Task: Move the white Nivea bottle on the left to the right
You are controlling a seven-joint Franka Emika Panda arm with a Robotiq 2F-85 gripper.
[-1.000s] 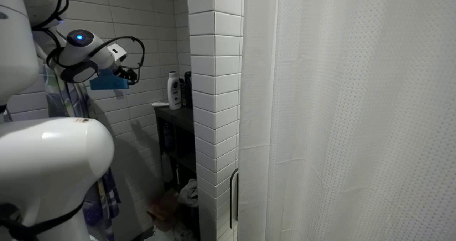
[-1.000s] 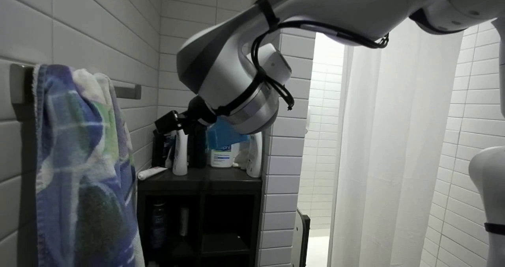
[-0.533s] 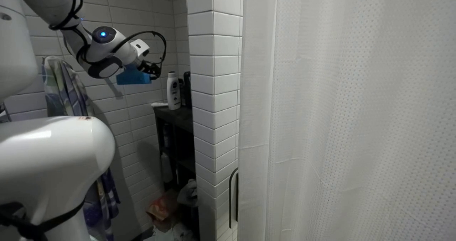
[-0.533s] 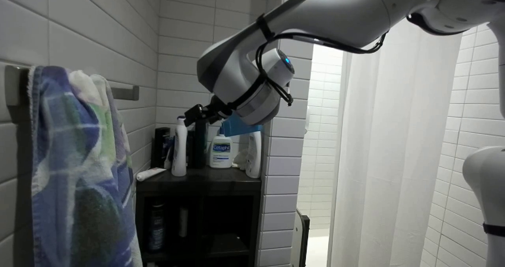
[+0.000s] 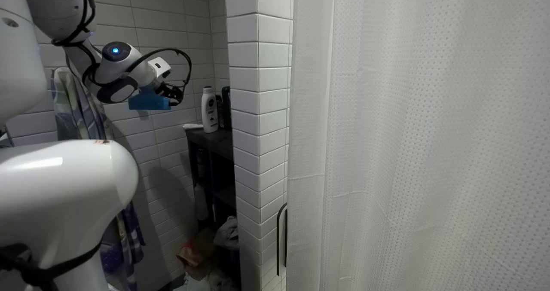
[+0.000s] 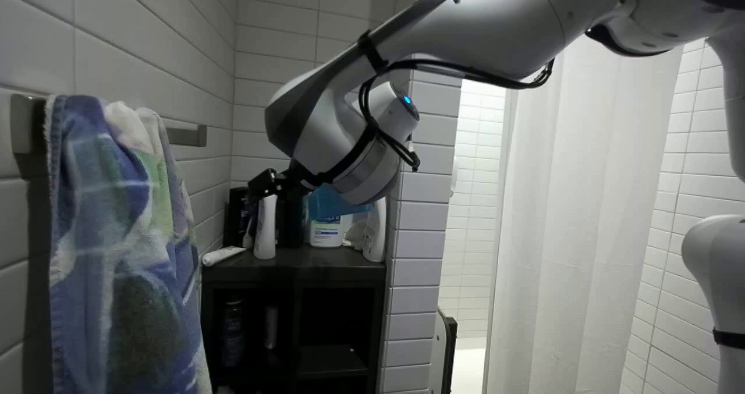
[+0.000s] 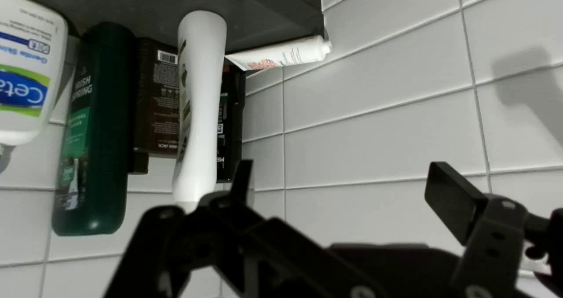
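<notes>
The white Nivea bottle (image 5: 209,112) stands upright at the left part of the dark shelf top (image 6: 314,258); its upper end is hidden behind my gripper (image 6: 262,185) in that exterior view. In the wrist view the scene appears upside down: the bottle (image 7: 200,100) points downward, and its cap end is partly covered by the left finger (image 7: 241,181). My gripper (image 7: 343,183) is spread wide, and only wall tiles show between its fingers. The bottle lies outside the jaws, to the left of them in the wrist view. Whether the finger touches it I cannot tell.
Around it stand a green bottle (image 7: 94,130), a dark brown box (image 7: 158,95) and a Cetaphil bottle (image 7: 26,73). A white tube (image 7: 281,53) lies at the shelf's end. Another white bottle (image 6: 375,231) stands near the tiled pillar (image 6: 428,178). A towel (image 6: 116,237) hangs nearby.
The arm first went toward and above the bottle, rising a little, then came partway back and lower. The bottle has stayed in place, and the jaws have stayed wide.
</notes>
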